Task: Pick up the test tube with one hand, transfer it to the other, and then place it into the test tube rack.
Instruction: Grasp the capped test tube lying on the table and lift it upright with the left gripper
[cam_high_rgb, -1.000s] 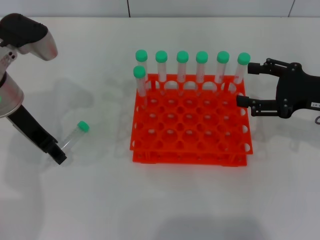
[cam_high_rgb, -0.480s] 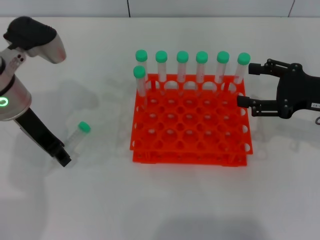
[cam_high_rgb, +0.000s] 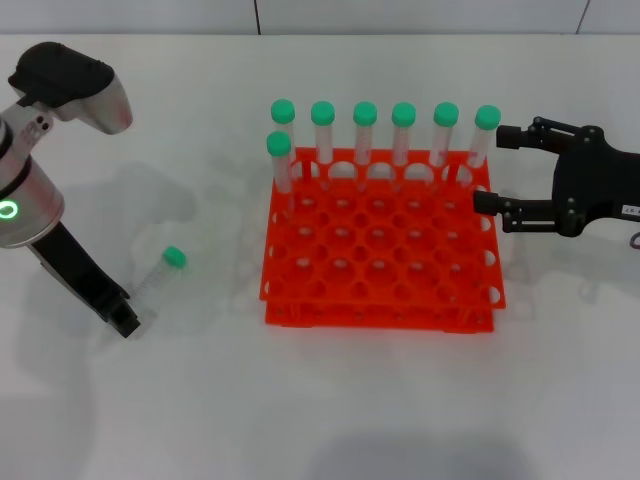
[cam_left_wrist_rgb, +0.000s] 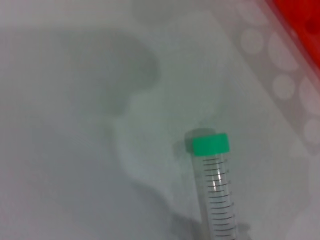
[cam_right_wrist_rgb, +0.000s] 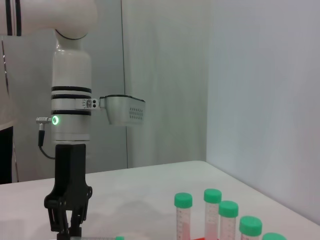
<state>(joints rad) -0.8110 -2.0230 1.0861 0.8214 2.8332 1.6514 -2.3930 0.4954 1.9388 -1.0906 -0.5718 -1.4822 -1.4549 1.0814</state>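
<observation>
Green-capped and clear, the test tube (cam_high_rgb: 160, 274) lies flat on the white table (cam_high_rgb: 330, 400), well to the left of the rack, its cap end pointing toward the rack and its rounded end down by the left gripper (cam_high_rgb: 125, 322). That gripper comes down at a slant from a silver arm (cam_high_rgb: 22, 195) with a glowing green ring, and its black tip sits low over the table right at the tube's bottom end. From where I stand I cannot tell whether its fingers are parted or closed, or whether they touch the tube at all.

Over on the other side, the right gripper (cam_high_rgb: 490, 170) hangs level just beside the right edge of the orange-red rack (cam_high_rgb: 380, 255), its two black fingers spread apart with nothing between them.

Seven more green-capped tubes (cam_high_rgb: 403, 132) stand upright in the rack: six along the back row, one just in front at the left corner.
</observation>
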